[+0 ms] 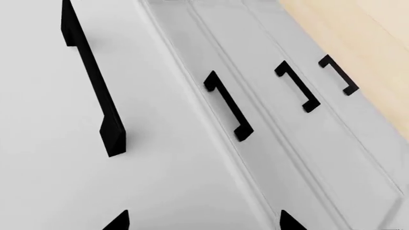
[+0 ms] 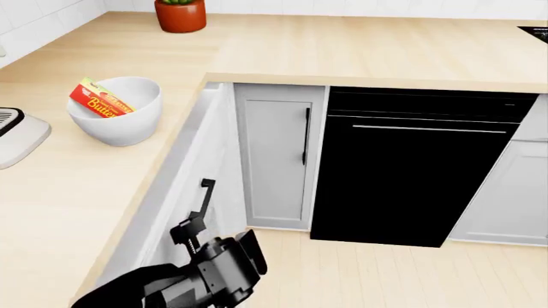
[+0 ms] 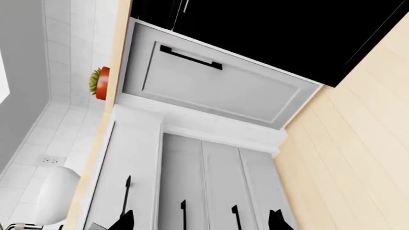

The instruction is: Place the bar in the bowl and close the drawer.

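Note:
The red and yellow "Butter" bar (image 2: 102,100) lies tilted inside the white bowl (image 2: 120,122) on the left counter. The drawer (image 2: 184,173) sits partly open beside the counter edge with a strip of its white inside showing. Its black bar handle (image 2: 204,196) also shows in the left wrist view (image 1: 95,91) on the wide front (image 1: 51,158). My left gripper (image 1: 204,223) is open and empty, close to that front and past the handle's near end; it shows low in the head view (image 2: 188,234). My right gripper (image 3: 201,221) is open and empty, well back from the cabinets.
Narrower white drawers with black handles (image 1: 228,106) sit below the wide drawer. A black dishwasher (image 2: 419,173) and a white cabinet door (image 2: 278,154) fill the corner. A terracotta plant pot (image 2: 181,14) stands at the back. A white appliance (image 2: 17,138) sits left of the bowl. The floor is wood (image 2: 385,276).

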Tool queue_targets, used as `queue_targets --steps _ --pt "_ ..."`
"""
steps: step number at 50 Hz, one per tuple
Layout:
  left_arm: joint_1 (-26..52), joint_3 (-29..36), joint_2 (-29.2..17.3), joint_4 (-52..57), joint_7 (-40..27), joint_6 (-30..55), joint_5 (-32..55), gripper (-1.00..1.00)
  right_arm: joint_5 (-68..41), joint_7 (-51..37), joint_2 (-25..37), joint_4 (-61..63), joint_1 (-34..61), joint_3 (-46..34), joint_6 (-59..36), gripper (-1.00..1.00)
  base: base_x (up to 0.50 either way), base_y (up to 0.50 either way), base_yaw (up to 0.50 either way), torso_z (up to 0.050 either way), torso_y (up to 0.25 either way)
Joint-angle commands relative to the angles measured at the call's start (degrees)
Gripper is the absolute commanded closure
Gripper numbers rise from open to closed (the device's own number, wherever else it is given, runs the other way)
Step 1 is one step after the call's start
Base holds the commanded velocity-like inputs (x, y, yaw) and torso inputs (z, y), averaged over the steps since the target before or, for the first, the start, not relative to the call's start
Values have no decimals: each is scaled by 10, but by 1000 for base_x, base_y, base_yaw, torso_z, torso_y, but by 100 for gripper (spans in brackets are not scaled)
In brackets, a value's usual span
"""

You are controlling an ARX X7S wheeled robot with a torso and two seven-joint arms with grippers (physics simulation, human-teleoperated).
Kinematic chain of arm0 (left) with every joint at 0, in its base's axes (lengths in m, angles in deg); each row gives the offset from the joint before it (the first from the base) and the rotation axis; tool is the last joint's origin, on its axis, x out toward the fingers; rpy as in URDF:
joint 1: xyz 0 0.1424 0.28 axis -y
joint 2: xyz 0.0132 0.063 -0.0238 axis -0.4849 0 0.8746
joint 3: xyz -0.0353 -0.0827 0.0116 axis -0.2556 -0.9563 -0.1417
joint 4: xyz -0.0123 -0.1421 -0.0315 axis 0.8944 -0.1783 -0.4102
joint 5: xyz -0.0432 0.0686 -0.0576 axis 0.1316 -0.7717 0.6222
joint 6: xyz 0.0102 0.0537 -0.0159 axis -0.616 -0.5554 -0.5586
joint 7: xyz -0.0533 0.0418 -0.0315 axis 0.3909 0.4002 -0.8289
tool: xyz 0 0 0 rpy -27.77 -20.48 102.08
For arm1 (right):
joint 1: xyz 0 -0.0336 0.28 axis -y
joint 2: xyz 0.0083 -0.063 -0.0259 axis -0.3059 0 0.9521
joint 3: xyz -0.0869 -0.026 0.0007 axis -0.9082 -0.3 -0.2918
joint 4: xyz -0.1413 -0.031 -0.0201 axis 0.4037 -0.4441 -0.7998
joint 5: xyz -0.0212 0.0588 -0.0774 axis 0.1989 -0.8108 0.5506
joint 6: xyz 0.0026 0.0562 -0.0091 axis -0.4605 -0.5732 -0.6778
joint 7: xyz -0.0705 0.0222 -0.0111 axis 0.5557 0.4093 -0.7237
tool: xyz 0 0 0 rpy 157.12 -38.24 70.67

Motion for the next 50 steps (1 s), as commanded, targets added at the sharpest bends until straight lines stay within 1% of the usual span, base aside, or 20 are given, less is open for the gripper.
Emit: queue_targets --steps 1,8,16,27,50 --pt "2 3 0 -19 56 -25 -9 -100 1 -1 -2 -2 -2 3 0 -100 0 0 0 0 0" --pt "4 2 0 -33 78 -33 -1 -100 1 -1 -1 2 -5 5 4 -100 0 0 0 0 0" --pt "7 1 0 -52 125 -48 -22 -100 3 -1 1 7 -8 7 8 -100 0 0 0 0 0" --pt "10 -3 0 -87 163 -61 -18 -100 5 1 7 25 -18 10 23 -100 0 0 0 0 0" --pt "8 -13 0 -149 197 -85 -19 -100 7 1 8 35 -28 15 35 -100 0 0 0 0 0"
